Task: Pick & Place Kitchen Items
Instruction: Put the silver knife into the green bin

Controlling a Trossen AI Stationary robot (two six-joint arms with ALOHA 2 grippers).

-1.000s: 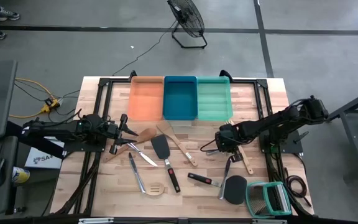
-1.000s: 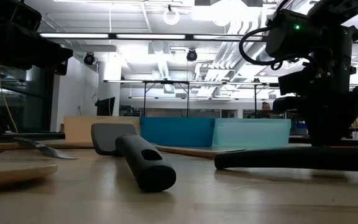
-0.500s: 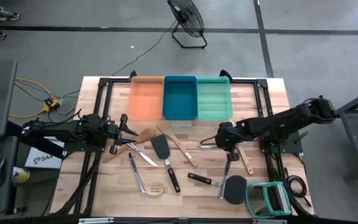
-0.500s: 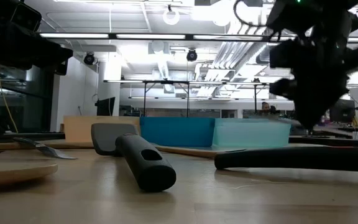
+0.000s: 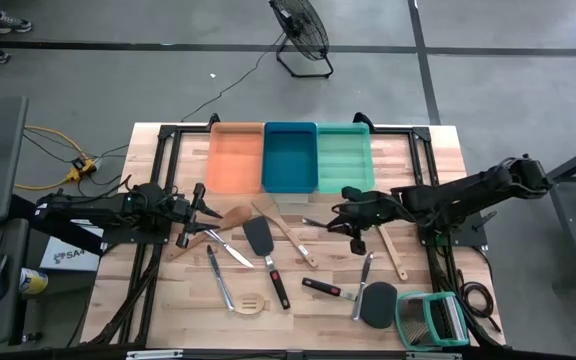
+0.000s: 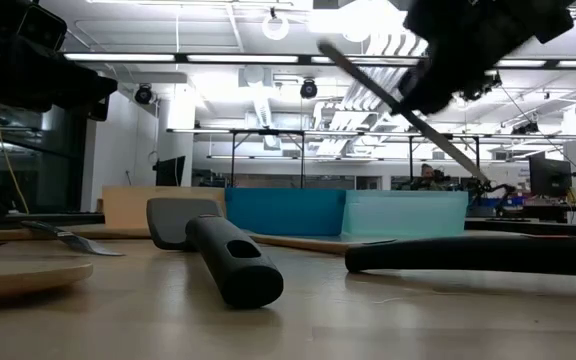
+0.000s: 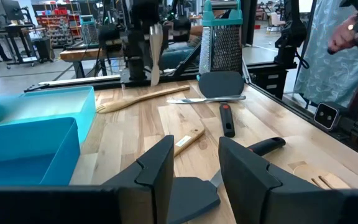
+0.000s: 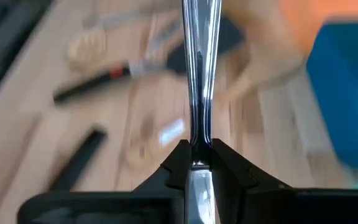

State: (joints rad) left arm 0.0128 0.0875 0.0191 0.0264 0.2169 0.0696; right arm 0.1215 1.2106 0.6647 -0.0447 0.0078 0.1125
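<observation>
Butcher-block tabletop (image 5: 408,150) lay below as my right claw (image 5: 353,222) clenched a silver utensil (image 8: 197,74), handle jutting toward nine o'clock. Nearest, at twelve o'clock, sat the teal tray (image 5: 345,158). My left claw (image 5: 200,212) waited half-spread, empty.

Bright overhead striplights (glary); right wrist view blurred.

Colours on the pale wood desk (image 5: 438,150)

Orange tray (image 5: 236,158), blue tray (image 5: 290,158), teal tray (image 5: 344,160); green-framed grater (image 5: 430,320); black spatula (image 5: 260,240); silver cutlery piece (image 8: 196,68).
</observation>
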